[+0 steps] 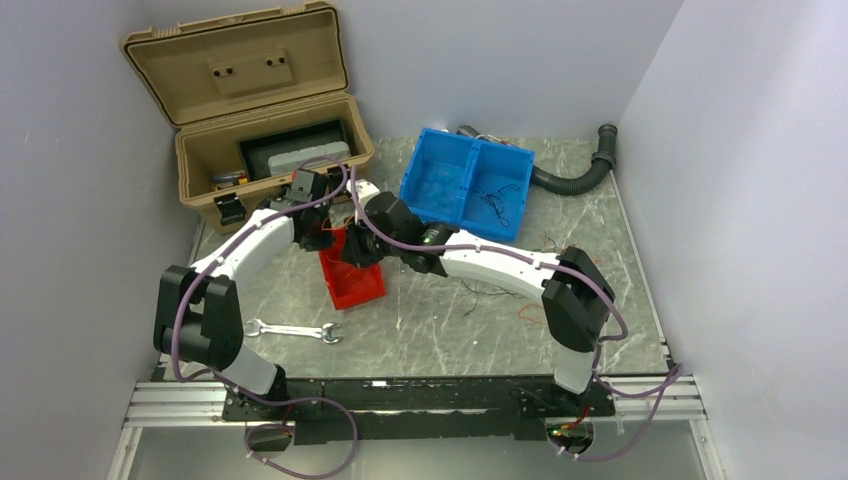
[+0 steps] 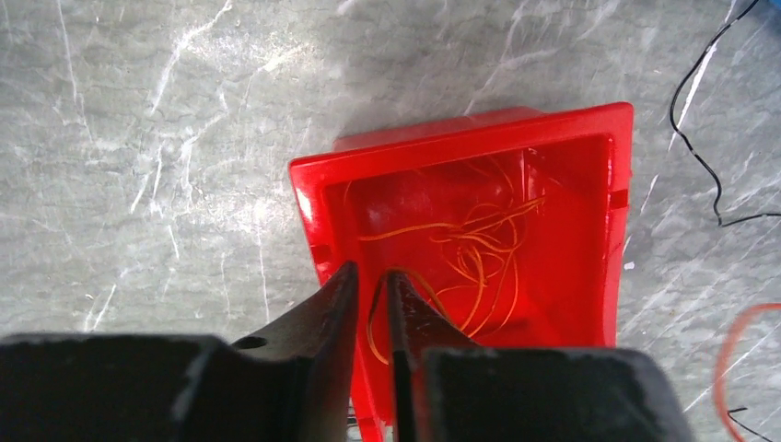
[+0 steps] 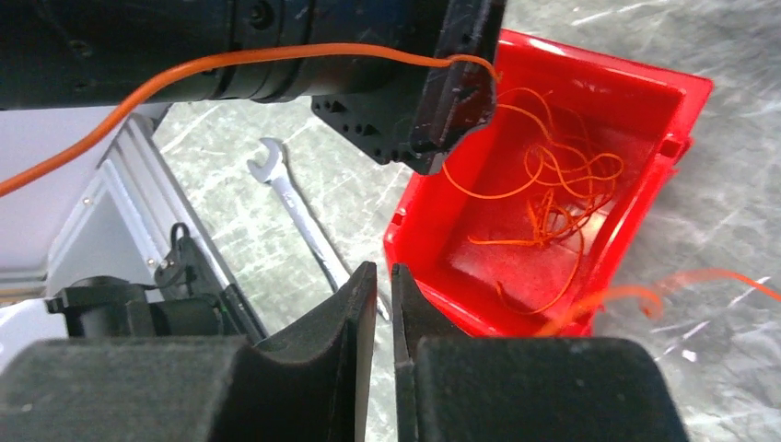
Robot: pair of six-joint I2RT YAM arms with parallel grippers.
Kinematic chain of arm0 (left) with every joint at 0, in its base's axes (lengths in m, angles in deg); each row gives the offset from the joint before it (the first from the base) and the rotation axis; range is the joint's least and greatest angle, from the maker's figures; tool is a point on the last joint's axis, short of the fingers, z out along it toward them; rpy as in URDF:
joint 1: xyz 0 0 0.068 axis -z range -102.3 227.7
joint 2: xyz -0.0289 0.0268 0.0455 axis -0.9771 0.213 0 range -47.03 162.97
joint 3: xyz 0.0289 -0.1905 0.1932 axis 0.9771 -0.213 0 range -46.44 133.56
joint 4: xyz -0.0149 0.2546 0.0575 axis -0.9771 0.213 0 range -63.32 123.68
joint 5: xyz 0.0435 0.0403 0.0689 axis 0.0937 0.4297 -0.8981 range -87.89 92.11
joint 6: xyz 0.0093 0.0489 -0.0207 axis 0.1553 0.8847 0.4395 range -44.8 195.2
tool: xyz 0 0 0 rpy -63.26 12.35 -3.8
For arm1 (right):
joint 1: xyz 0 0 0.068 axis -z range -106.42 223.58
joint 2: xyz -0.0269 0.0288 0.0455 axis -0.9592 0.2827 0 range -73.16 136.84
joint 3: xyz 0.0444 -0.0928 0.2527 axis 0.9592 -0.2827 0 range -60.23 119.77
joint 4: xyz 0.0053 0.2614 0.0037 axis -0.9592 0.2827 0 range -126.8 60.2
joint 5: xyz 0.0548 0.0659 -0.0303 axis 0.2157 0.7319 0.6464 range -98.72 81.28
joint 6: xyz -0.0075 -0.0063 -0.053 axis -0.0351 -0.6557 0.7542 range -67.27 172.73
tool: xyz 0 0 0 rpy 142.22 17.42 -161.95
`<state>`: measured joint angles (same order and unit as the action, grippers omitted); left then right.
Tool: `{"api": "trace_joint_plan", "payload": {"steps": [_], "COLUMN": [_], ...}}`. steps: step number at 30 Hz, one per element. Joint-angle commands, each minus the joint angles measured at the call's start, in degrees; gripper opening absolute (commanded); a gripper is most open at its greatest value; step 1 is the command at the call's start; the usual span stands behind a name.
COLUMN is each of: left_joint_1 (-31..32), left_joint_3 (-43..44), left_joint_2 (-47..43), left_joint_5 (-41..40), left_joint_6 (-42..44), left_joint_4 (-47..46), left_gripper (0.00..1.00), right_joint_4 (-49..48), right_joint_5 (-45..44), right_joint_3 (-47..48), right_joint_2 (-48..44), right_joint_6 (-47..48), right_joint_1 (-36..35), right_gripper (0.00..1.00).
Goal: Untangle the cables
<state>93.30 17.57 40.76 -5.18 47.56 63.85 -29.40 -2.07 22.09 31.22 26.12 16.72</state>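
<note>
Right under the left pincer [image 2: 371,276], the red bin [image 2: 460,133] is sitting on the marbled bench [image 2: 138,138], and a loose tangle of orange cables [image 2: 479,244] is lying on its floor, just ahead of the tips. Those fingers are pressing nearly together, and one orange strand [image 2: 372,327] is running up through the slit between them: loosely, by the look of it. To that pincer's right, outside the bin wall, a thin black wire [image 2: 695,152] is snaking across the bench.

Over to the right pincer [image 3: 383,272]: it is hovering off the bin's near corner, its fingers drawn together to a hairline slit with nothing showing inside. Directly ahead of it the left arm's dark wrist is blocking the view, and the orange strand is trailing from that wrist's tip down into the bin. Ahead and to the left, a wrench [image 3: 295,198] is lying flat on the bench beside the bin.

From above, both arms are crowding over the red bin and hiding much of it. Beyond them, a blue bin [image 1: 478,143] is holding dark wires [image 1: 495,203] in one half, an open toolbox [image 1: 240,65] is standing with its lid up, and a ribbed hose [image 1: 575,180] is curving behind.
</note>
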Motion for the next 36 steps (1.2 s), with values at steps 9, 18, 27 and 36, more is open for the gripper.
{"api": "trace_joint_plan", "payload": {"steps": [9,18,27,36], "left_joint_1": [-0.13,-3.46,-8.12,-11.25], "left_joint_3": [5.92,5.30,6.64,1.38], "left_joint_2": [-9.72,-15.10,-23.08,-29.60], "left_joint_5": [1.38,0.21,1.23,31.18], "left_joint_6": [4.04,8.78,11.38,1.57], "left_joint_4": [7.57,15.92,19.40,2.96], "left_gripper": [0.58,0.79,0.88,1.00], "right_joint_4": [-0.17,6.65,9.57,9.29], "right_joint_5": [0.42,-5.36,-4.38,-0.07], "right_joint_3": [1.30,4.88,7.23,5.56], "right_joint_2": [1.79,5.01,7.35,3.15], "right_joint_6": [-3.46,-6.47,-4.68,-0.63], "right_joint_1": [-0.52,0.46,0.45,0.19], "right_gripper": [0.12,0.04,0.03,0.06]}}
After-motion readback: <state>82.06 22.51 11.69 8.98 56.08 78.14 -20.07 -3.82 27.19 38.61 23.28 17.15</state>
